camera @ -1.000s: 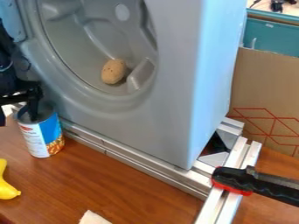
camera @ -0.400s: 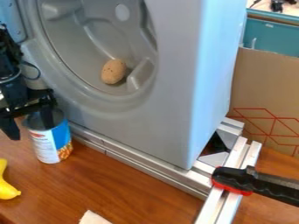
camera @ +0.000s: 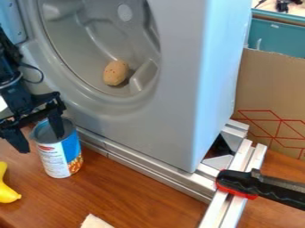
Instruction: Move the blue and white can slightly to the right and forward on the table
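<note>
At the left edge, the black gripper (camera: 41,143) stands open, low over the wooden surface. One finger reaches down into the open top of a can (camera: 58,156), and the other hangs outside it on the left, apart from its wall. The can is upright, with a white and blue label. A yellow banana-like object (camera: 7,192) lies at the lower left edge. A brown, potato-like object (camera: 115,73) rests in the round hollow of a large grey housing (camera: 173,93).
Metal rails (camera: 143,167) run along the foot of the housing. A black and red clamp (camera: 253,186) grips them at the right. At the bottom edge lies a pale piece (camera: 95,222). Cardboard (camera: 271,98) stands at the right.
The gripper has come farther into view, toward the right and the front. The can has shifted the same way along the surface, staying upright with the finger in it.
</note>
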You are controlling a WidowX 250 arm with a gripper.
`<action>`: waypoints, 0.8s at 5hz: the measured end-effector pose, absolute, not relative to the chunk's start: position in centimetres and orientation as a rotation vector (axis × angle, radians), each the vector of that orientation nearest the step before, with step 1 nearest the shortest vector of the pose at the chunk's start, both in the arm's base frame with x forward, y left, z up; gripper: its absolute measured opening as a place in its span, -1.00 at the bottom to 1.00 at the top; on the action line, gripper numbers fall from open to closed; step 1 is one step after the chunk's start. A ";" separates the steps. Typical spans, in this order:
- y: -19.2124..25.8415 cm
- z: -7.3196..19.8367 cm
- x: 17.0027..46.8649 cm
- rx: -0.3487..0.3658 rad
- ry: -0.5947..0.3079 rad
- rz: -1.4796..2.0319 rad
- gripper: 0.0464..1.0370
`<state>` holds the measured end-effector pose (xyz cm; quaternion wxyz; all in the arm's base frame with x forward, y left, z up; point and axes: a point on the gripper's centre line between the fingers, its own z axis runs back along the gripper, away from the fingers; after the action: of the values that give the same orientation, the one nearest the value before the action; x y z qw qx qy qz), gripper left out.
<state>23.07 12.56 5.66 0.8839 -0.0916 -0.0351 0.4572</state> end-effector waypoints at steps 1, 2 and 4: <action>10.7 6.2 22.2 -0.264 -0.053 0.966 0.93; 9.8 6.5 21.9 -0.309 -0.012 0.944 0.92; 10.5 9.3 19.5 -0.098 0.045 0.525 0.92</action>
<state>19.48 10.51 9.25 0.9643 -0.0486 0.0223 0.2593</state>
